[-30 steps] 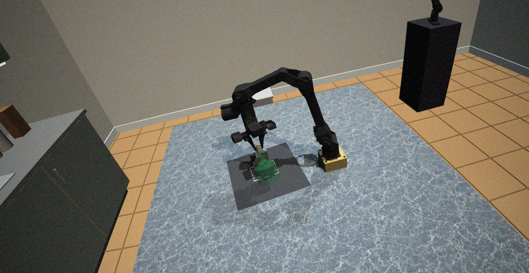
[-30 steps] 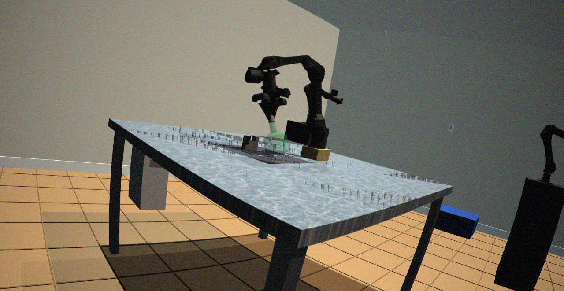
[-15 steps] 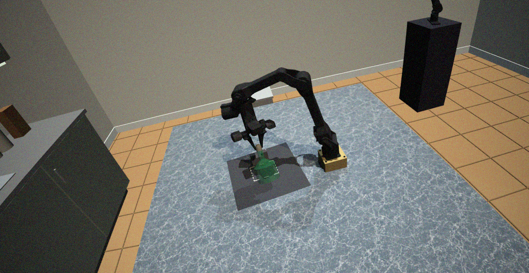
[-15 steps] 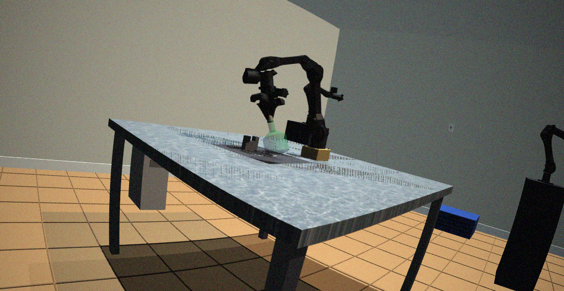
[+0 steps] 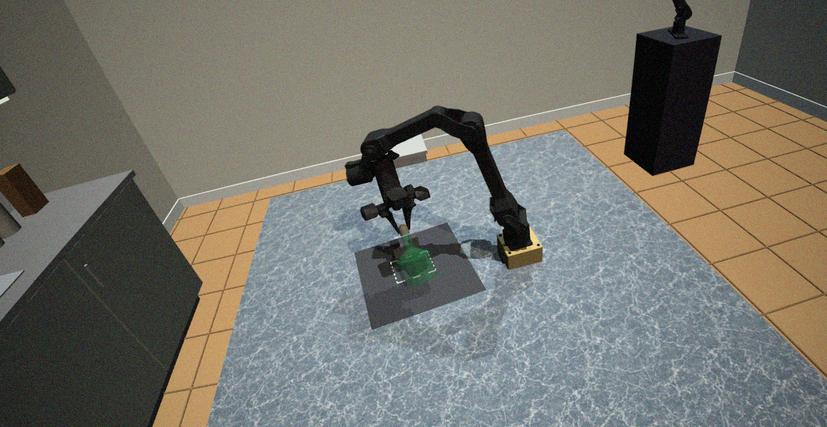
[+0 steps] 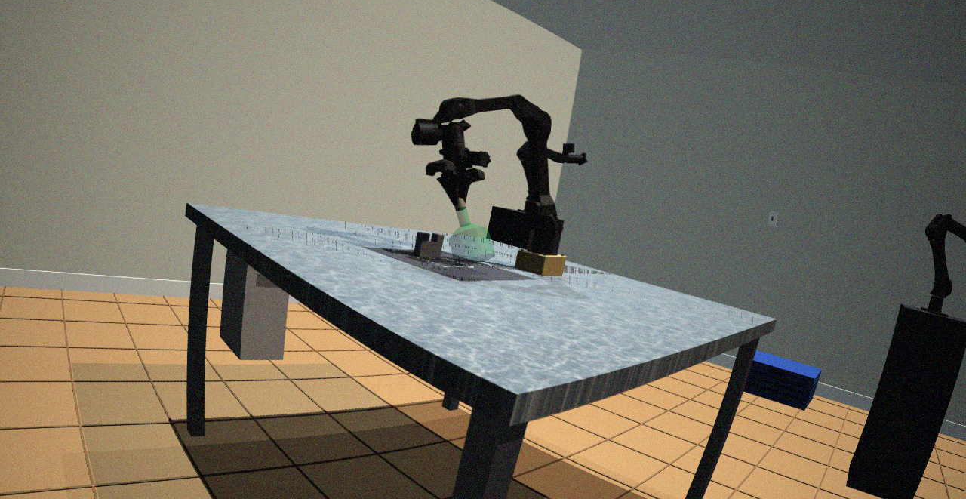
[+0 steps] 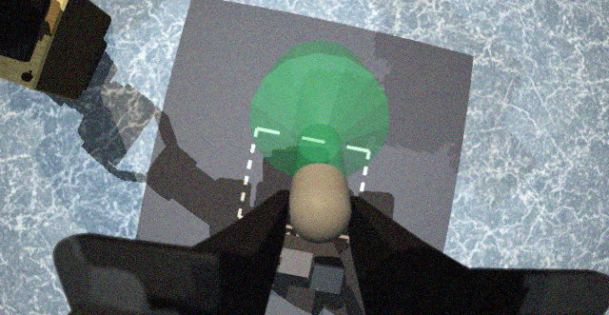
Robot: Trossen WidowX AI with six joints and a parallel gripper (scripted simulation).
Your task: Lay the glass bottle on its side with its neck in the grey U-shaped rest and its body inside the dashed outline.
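Note:
The green glass bottle [image 5: 416,265] [image 6: 471,243] [image 7: 321,91] is tilted, its neck leaning toward the rest and its wide body lower. My gripper [image 5: 404,230] [image 6: 460,204] [image 7: 318,202] is shut on the tan stopper at the top of its neck. I cannot tell if the bottle's lower edge touches the mat. The grey U-shaped rest [image 6: 428,247] [image 7: 295,263] stands beside the bottle, below the neck; in the top view it is hard to make out. The dashed outline [image 5: 397,281] [image 7: 267,130] lies partly under the bottle; the body reaches past its far edge in the wrist view.
A dark grey square mat [image 5: 381,309] [image 6: 502,274] [image 7: 428,91] lies under the bottle and rest on the blue marbled table [image 5: 555,354] [image 6: 573,334]. The arm's yellow base block [image 5: 523,255] [image 6: 540,263] [image 7: 59,44] stands beside the mat.

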